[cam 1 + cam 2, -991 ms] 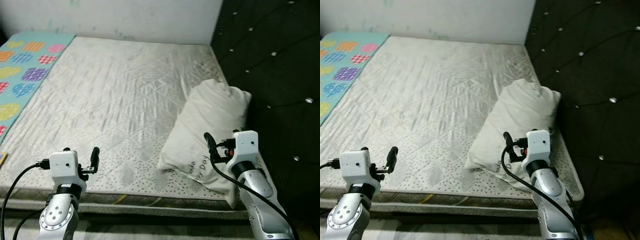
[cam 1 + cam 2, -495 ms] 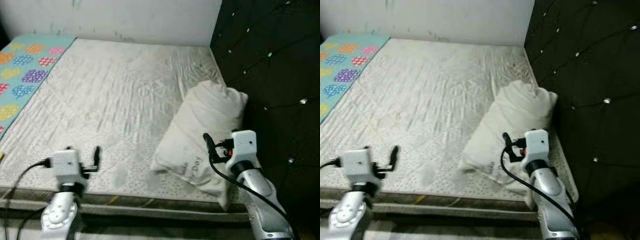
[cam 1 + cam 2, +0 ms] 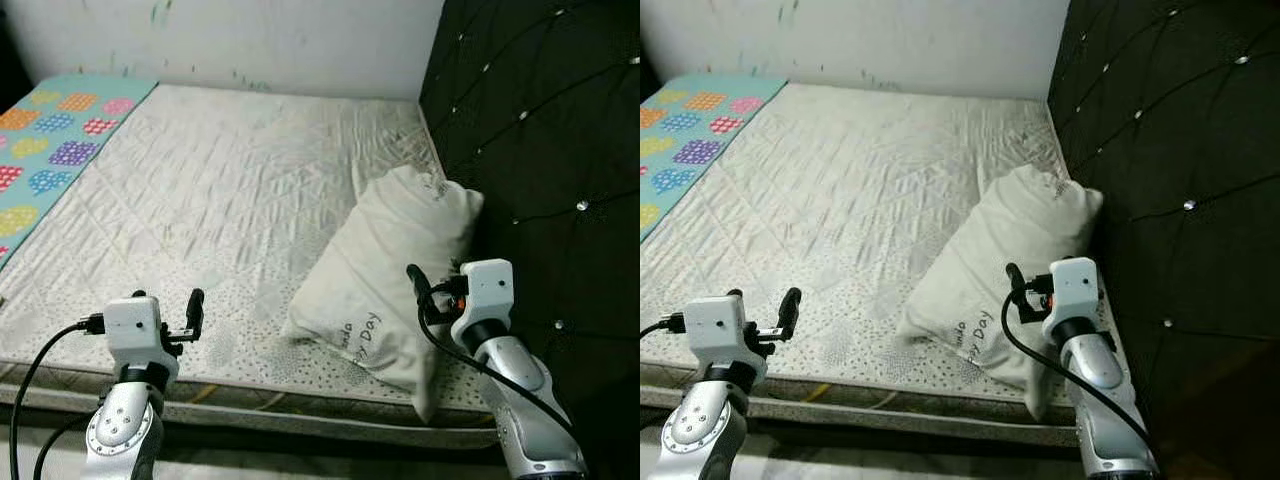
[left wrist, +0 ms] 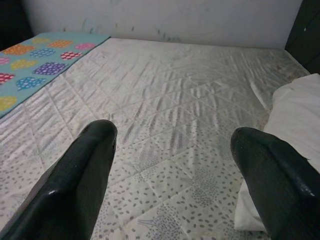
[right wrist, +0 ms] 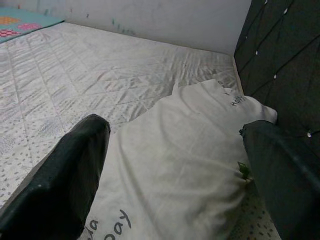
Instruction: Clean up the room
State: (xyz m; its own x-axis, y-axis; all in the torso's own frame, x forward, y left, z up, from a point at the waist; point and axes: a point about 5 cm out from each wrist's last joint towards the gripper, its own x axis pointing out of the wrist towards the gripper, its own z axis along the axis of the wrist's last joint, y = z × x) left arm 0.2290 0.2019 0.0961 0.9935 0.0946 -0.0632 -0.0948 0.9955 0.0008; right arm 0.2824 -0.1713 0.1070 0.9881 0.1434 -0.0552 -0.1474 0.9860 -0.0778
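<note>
Pillow [image 3: 385, 270] lies on the bed [image 3: 220, 200], just ahead of the right end effector [image 5: 170, 165], fingers spread wide. Left end effector [image 4: 170, 165], equally wide, hovers over bare mattress.

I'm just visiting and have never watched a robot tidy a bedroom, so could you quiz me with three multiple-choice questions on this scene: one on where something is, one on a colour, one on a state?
1. Where does the pillow lie on the mattress?
A. beside the dark padded headboard
B. on the patterned mat
C. at the middle of the mattress

2. What is the ground colour of the patterned mat along the mattress's far side from the pillow?
A. red
B. turquoise
C. black

3. How does the right pincer stand?
A. shut on the pillow
C. shut on nothing
B. open, with the pillow between and beyond its fingers

Answers: 1 A, the pillow's end rests against the headboard. 2 B, the mat is turquoise with coloured shapes. 3 B, the right wrist view shows both fingers wide apart. The left pincer is open too, over bare mattress.
</note>
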